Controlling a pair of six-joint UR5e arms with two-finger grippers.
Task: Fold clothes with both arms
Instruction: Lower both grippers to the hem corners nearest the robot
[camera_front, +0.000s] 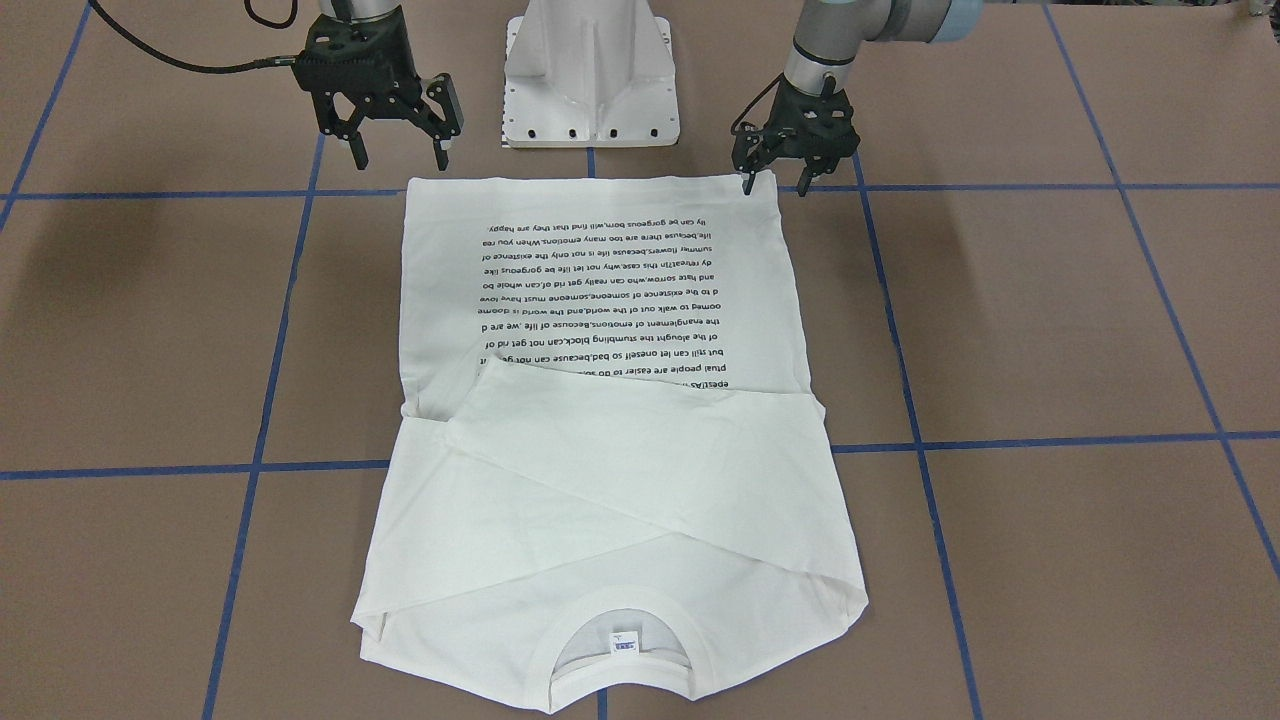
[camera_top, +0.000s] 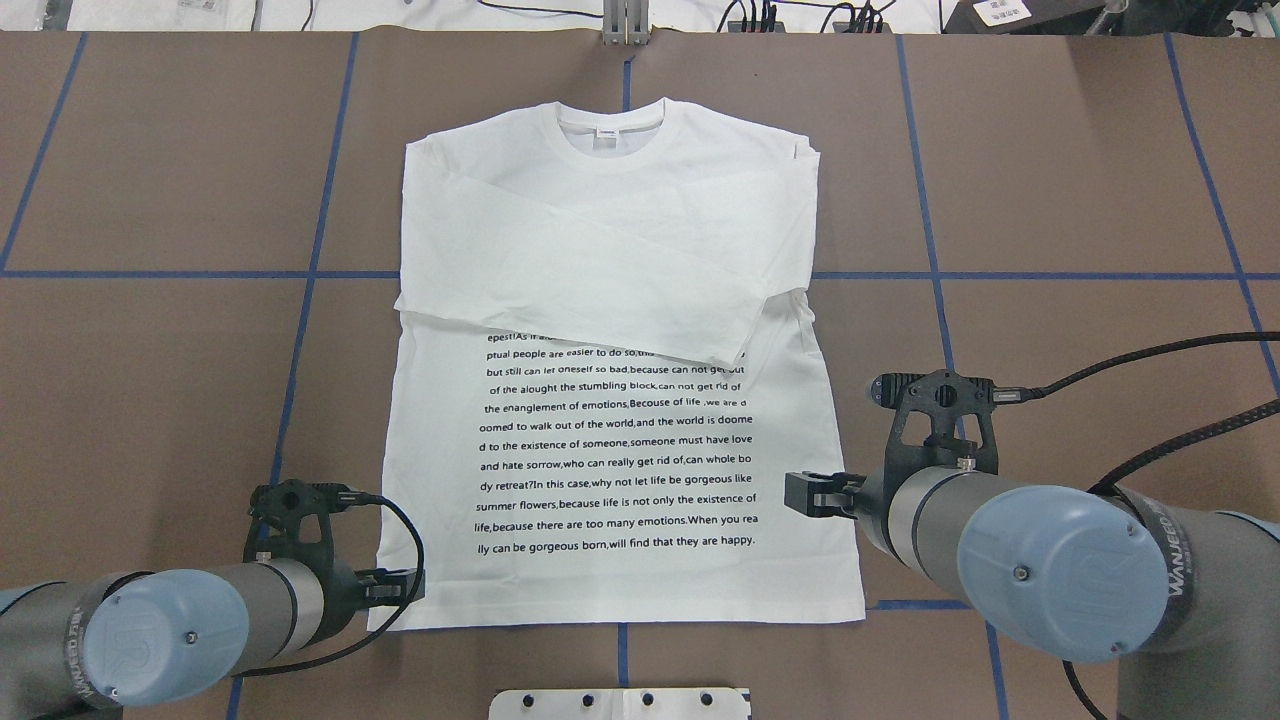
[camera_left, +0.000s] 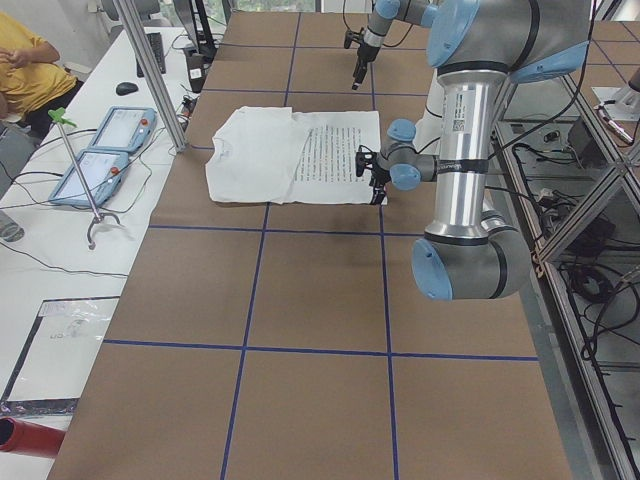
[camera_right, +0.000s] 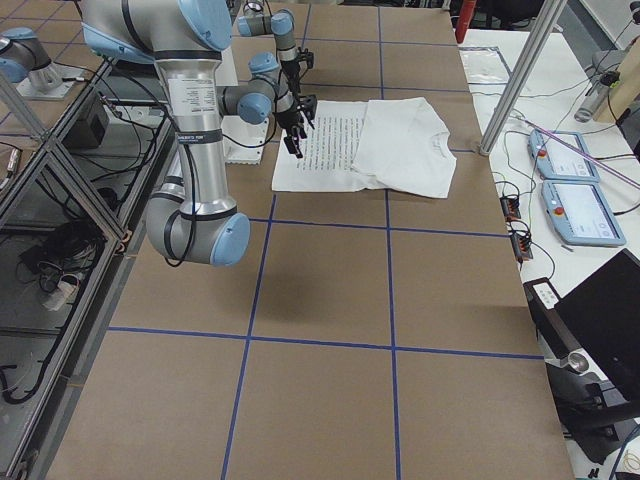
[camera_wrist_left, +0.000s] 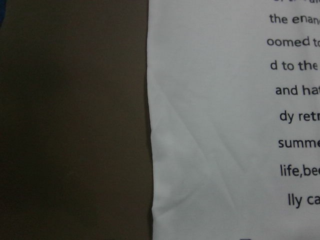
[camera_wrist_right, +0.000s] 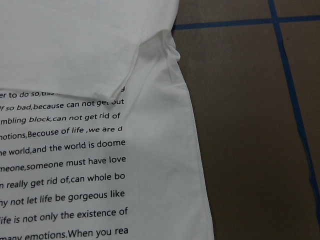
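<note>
Left claw (camera_front: 776, 183) open at one hem corner of the shirt (camera_front: 600, 480), right claw (camera_front: 399, 153) open near the other. It lies centred on the table (camera_front: 1050, 320), hem at my edge. I'd pinch both layers evenly — lift together.

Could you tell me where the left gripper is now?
In the front-facing view the left gripper is at upper right, at a hem corner of the shirt, right of the white stand.
</note>
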